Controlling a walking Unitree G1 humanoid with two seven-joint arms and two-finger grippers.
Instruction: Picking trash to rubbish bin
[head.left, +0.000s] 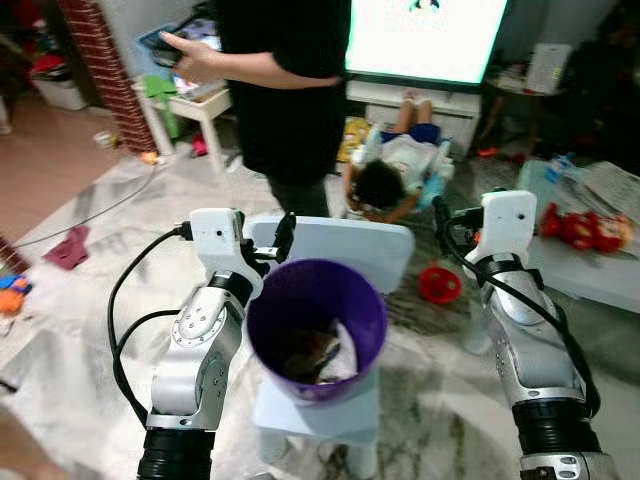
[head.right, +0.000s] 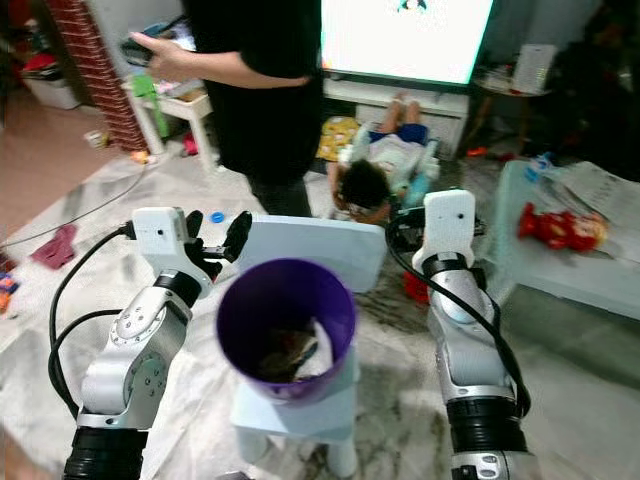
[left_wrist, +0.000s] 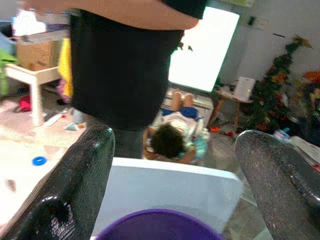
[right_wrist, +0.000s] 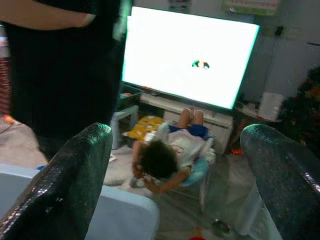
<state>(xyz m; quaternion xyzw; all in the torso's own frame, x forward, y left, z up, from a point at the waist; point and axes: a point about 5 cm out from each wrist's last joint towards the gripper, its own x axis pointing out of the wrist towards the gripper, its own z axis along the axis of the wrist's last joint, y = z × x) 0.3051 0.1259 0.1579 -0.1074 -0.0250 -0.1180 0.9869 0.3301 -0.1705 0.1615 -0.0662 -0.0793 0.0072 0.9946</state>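
A purple rubbish bin (head.left: 310, 292) stands on a small white chair (head.left: 350, 245) right in front of me. Brown and white trash (head.left: 312, 355) lies at its bottom. My left gripper (head.left: 272, 245) is raised beside the bin's upper left rim, open and empty; in the left wrist view its fingers (left_wrist: 75, 190) frame the chair back and the bin's rim (left_wrist: 157, 227). My right gripper (head.left: 445, 215) is raised to the right of the chair back, apart from the bin, open with nothing in it.
A person in black (head.left: 285, 90) stands just behind the chair. A child (head.left: 385, 180) reclines on a small chair before a bright TV (head.left: 425, 35). A red bowl (head.left: 440, 285) sits on the floor at right, near a low table with a red toy (head.left: 580, 228).
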